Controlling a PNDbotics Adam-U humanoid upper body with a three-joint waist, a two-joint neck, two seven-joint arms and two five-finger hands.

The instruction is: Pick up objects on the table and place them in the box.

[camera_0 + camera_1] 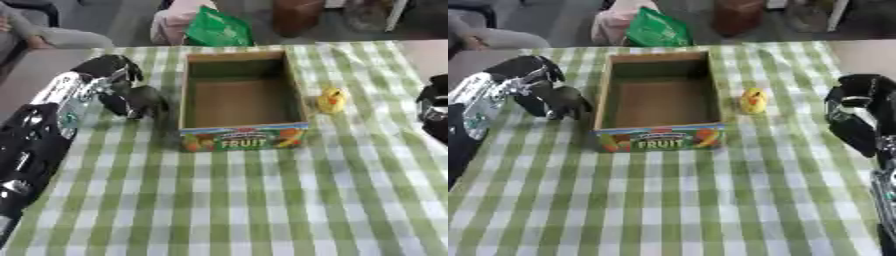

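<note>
An open cardboard box (297, 95) with a "FRUIT" label on its front stands in the middle of the green checked table; its inside looks empty. A small yellow duck-like toy (331, 100) sits on the cloth just right of the box. My left hand (133, 101) hangs to the left of the box, beside its left wall, fingers curled downward; I cannot make out whether anything is in it. My right hand (857, 119) shows at the right edge, well right of the yellow toy, its fingers blurred.
The checked tablecloth (227, 200) stretches wide toward me in front of the box. Beyond the table's far edge are a green bag (214, 27), a pink bundle (175, 20) and a seated person at the far left.
</note>
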